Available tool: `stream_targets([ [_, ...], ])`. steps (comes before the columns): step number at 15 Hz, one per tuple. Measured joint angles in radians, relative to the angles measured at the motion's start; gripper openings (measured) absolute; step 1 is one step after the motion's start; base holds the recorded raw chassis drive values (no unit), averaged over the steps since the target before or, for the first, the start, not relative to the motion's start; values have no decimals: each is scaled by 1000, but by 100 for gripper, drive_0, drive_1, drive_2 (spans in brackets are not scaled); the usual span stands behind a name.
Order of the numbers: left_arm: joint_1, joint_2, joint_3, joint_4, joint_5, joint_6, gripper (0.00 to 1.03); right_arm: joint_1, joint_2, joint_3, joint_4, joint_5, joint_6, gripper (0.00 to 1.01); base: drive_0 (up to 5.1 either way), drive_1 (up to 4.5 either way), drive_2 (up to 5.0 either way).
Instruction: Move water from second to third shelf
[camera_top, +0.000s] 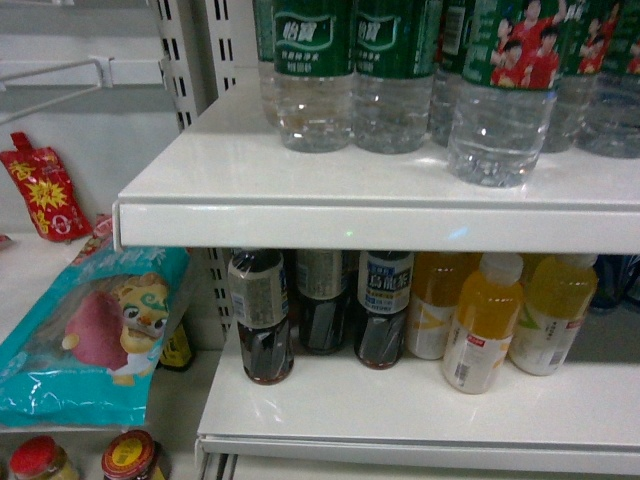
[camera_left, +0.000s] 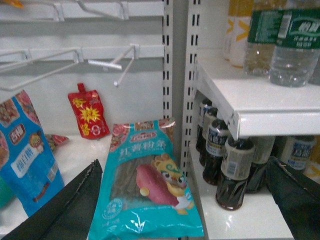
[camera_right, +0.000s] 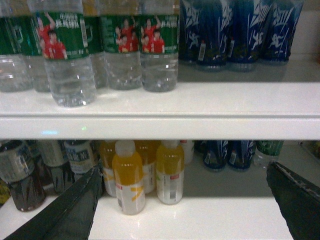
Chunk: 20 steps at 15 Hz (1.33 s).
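Our fingers, left (camera_left: 60, 210) and right (camera_right: 65, 210), stand wide apart, holding and touching nothing; the water (camera_right: 67, 60) stands at the upper shelf's (camera_right: 210, 107) near edge.

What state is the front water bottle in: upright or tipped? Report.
Upright: the front water bottle stands on its base at the shelf edge, label level; cap out of view.
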Motion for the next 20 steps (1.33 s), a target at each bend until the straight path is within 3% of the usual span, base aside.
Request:
stream_targets([
  [20,0,0,0,-3,0,0,98,0,0,0,-2,-1,-1,98,0,0,0],
])
